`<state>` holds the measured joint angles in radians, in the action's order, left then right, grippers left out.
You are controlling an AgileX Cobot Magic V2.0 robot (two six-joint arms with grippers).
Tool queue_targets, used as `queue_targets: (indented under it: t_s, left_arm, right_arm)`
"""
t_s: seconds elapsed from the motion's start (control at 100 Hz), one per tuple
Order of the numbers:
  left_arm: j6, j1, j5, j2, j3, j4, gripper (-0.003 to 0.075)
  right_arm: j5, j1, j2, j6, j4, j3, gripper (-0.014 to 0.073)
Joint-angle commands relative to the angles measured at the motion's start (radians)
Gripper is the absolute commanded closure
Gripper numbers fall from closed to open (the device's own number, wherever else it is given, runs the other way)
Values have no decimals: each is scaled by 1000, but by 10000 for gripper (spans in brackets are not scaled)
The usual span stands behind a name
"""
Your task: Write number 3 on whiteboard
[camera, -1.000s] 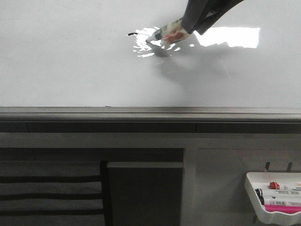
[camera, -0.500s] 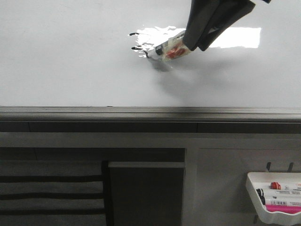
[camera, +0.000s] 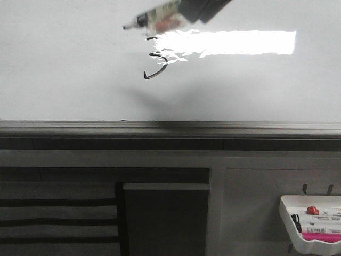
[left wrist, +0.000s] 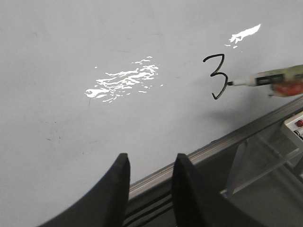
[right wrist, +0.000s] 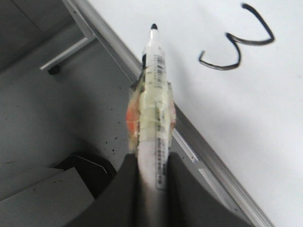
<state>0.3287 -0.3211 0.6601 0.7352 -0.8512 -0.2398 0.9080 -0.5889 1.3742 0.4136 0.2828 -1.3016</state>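
The whiteboard point(camera: 64, 69) fills the upper front view, with a bright glare patch on it. The number 3 point(camera: 155, 57) is a thin dark digit with a hooked tail, partly washed out by that glare; it shows clearly as the number 3 point(left wrist: 217, 75) and the number 3 point(right wrist: 236, 45) in both wrist views. My right gripper point(camera: 187, 15) at the top edge is shut on a taped white marker point(camera: 160, 20). The marker point(right wrist: 154, 104) has its tip off the digit. My left gripper point(left wrist: 150, 163) hangs open and empty over the whiteboard's lower rail.
A grey metal rail point(camera: 170, 128) runs along the whiteboard's lower edge. Below it are a dark cabinet panel point(camera: 165, 218) and, at the lower right, a small white tray point(camera: 290, 205) that holds several markers.
The marker drew the lower curve and hooked tail of the 3. It then rose up and to the left, away from the digit, and the right gripper now sits mostly beyond the top edge.
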Motion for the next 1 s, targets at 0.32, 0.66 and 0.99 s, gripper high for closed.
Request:
queue_targets:
  t_s: [0.32,0.66,0.99]
  left_arm:
    - [-10,1,-74,37,-26,-19,619]
    - [227,-44,-32,124,-51,-173,640]
    - [523,-293,26,303,-199,-234,640]
  right_arm:
    - [-43,-11,-287,391,-21,132,673]
    - [-49,-48,-255,631,-1,132,673]
    - [-91,-132,-184,654,-8,132,673]
